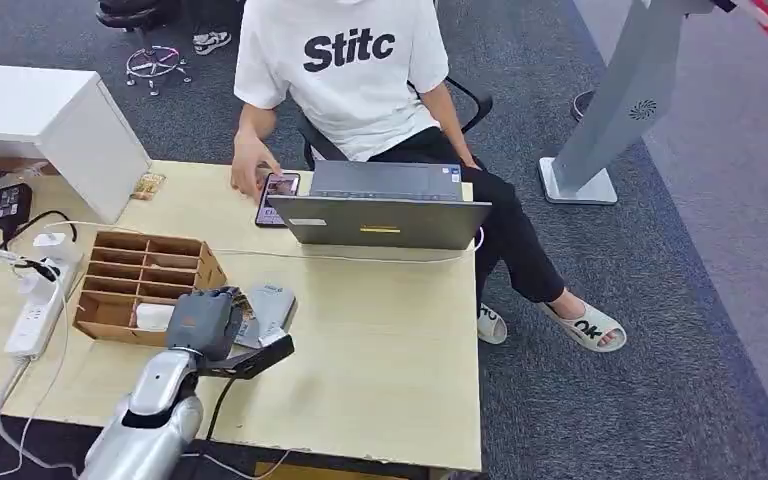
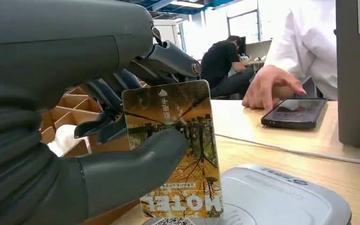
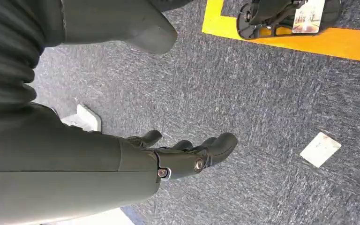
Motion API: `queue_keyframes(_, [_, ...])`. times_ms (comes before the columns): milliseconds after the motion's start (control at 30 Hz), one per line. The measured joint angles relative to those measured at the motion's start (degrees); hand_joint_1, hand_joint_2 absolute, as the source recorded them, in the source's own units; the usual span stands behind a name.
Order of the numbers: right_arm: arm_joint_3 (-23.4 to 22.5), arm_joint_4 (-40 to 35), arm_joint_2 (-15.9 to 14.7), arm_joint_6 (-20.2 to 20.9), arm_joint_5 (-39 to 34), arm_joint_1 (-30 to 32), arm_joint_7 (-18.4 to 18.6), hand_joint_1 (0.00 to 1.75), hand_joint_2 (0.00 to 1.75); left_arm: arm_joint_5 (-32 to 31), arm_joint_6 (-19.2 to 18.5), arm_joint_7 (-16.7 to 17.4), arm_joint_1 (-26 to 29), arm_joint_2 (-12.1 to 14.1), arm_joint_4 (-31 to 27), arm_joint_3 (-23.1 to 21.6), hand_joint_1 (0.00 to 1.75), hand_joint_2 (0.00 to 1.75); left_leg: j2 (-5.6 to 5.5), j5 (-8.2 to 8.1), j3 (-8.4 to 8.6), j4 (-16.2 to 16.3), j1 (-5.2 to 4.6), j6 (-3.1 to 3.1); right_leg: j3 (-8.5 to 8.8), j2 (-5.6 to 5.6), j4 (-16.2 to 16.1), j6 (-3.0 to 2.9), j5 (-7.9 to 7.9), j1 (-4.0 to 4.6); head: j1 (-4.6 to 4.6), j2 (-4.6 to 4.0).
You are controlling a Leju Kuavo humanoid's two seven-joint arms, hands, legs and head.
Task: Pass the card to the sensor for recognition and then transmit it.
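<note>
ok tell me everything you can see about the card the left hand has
The card is a thin, stiff rectangle with rounded corners, printed with a yellow-brown picture of trees and buildings. It carries a small white arrow, some characters and the word HOTEL in white, which reads upside down in the left wrist view. The left hand holds it on edge, thumb across its printed face and dark fingers behind. Its lower edge is at the grey sensor on the table; contact is unclear.

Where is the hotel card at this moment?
The left hand holds the hotel card upright just above the grey sensor, beside the wooden organizer at the table's left.
</note>
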Motion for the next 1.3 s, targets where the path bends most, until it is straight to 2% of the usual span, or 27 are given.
queue_keyframes(1100, [0.0, 0.2, 0.0, 0.8, 0.2, -0.3, -0.4, 0.0, 1.75, 1.2, 0.0, -0.2, -1.4, 0.1, 1.1, 0.0, 1.75, 1.75, -0.01, 0.04, 0.0, 0.0, 0.0, 0.01, 0.02, -0.02, 0.0, 0.01, 0.01, 0.0, 0.0, 0.0])
queue_keyframes(1300, [0.0, 0.2, 0.1, 0.6, 0.6, -0.2, -0.4, 0.0, 1.75, 5.2, -1.2, -1.2, -2.0, 1.6, -3.4, 0.5, 1.75, 1.75, -0.01, 0.07, -0.03, 0.0, 0.0, 0.03, -0.01, -0.01, 0.0, 0.02, 0.03, 0.0, 0.0, 0.0])
